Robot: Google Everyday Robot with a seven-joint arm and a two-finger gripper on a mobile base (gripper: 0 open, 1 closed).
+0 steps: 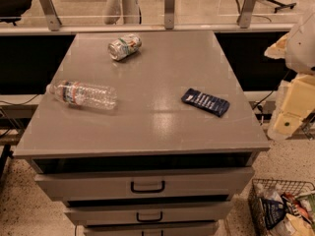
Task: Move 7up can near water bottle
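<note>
Hanging at the right edge of our view, the arm shows a pale rounded upper segment. Below it we see the cream, blocky gripper, held off the right side of the grey cabinet top and touching nothing on it. We cannot tell whether it is spread or closed. Nearest the gripper, to its left, lies one flat dark blue packet with pale print. Much farther left, at the back of the top, one 7up can lies on its side, silver and green metal with a whitish label. One water bottle lies on its side farthest from the gripper, near the left edge. It is clear ribbed plastic with a coloured label and its white cap points left. Can and bottle lie well apart. The top is smooth and faintly glossy. Under it we count three drawer fronts with dark handles, the lowest cut off by the frame. Below the gripper, one wire basket stands on the speckled floor.
</note>
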